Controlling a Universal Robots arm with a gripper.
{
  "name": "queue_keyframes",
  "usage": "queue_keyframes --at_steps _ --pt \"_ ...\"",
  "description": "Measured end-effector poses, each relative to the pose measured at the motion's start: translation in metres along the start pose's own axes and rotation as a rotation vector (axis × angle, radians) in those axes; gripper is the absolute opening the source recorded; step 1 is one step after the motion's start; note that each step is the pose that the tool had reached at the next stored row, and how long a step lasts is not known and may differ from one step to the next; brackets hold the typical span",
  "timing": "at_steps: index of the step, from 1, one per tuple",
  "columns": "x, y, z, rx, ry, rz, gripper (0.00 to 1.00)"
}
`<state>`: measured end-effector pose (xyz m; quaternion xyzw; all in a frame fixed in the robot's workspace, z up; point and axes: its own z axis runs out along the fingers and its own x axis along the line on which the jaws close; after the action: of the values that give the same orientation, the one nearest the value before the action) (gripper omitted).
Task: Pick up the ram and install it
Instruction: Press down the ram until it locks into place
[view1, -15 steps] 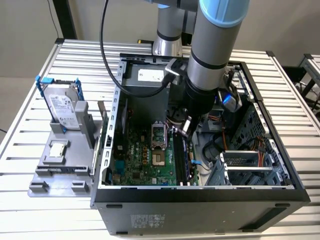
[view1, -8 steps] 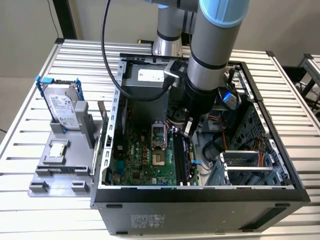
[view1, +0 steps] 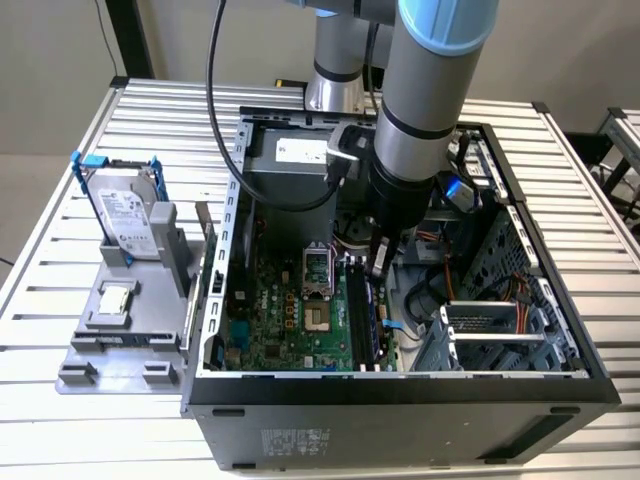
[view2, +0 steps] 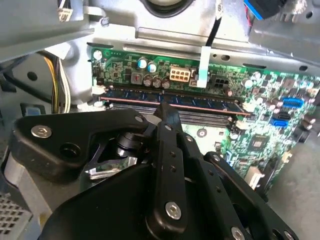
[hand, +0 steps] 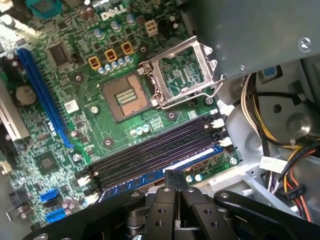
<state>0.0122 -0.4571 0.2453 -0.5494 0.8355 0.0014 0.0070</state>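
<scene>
The black two-finger gripper (view2: 165, 107) reaches into the open black metal computer case (view1: 400, 385) with its jaws pressed together and nothing between them. Its tip appears to rest on the top edge of the ram (view2: 200, 98), a long thin stick with a row of dark chips. The ram stands upright in 1 of the 4 black slots on the green motherboard (hand: 75, 75). Closed fingers probably serve to push it home. At 9 o'clock from the case in the exterior view, the silver hard drive in a blue-clipped frame (view1: 125, 215) is parked on a grey stand. Its white label's print stays unread.
</scene>
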Motion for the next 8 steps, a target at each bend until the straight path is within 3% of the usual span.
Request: queue_keyframes --at_steps 8 --pt "0.0001 0.0001 0.0006 -0.0006 0.0011 -0.104 0.0"
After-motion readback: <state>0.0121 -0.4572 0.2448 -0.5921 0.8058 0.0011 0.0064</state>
